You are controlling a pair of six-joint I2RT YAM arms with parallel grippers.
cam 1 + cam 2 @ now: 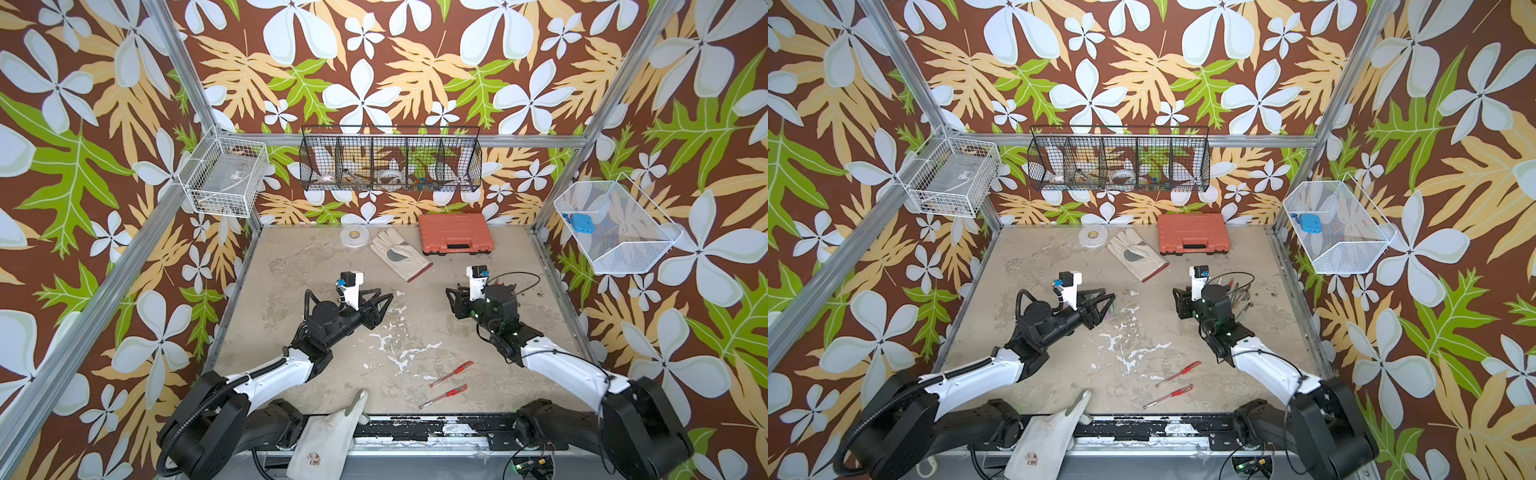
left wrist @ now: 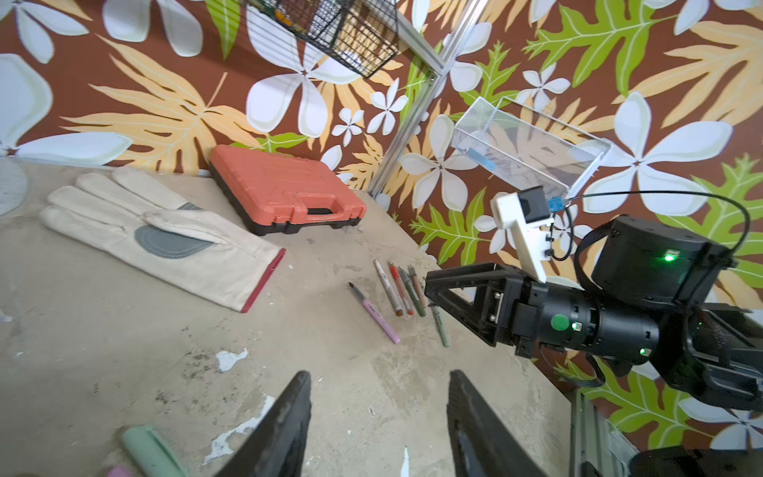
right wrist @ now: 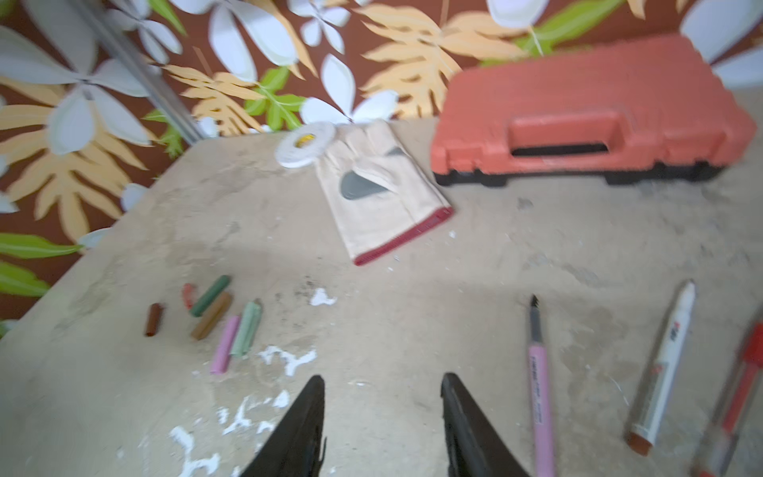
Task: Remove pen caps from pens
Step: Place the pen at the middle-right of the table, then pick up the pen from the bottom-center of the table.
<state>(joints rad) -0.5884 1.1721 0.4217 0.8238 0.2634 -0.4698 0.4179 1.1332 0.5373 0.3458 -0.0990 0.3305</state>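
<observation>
Arms out over the worn beige tabletop (image 1: 415,316), both reaching in from the near edge with white forearms angled inward. The left gripper (image 2: 379,382) hangs low, left of centre, fingers aimed across at its partner, jaws well apart with nothing between them. The right gripper (image 3: 383,380) hovers low, right of centre, turned back toward the left one, jaws likewise spread and empty. And there are the short plastic pen caps (image 3: 211,316), six of them loose in a bunch by the left gripper: dark red, red, dark green, brown, pink, pale green. Over by the right gripper lie the uncapped pens (image 2: 390,291): a slim pink pen (image 3: 541,396) with its dark tip showing, a white marker (image 3: 664,363) beside it, more in a row beyond. Two clear-barrelled red gel pens (image 1: 451,374) rest near the front edge, caps on. At the back, an orange plastic tool case (image 1: 455,239) and a cream work glove (image 1: 399,253).
</observation>
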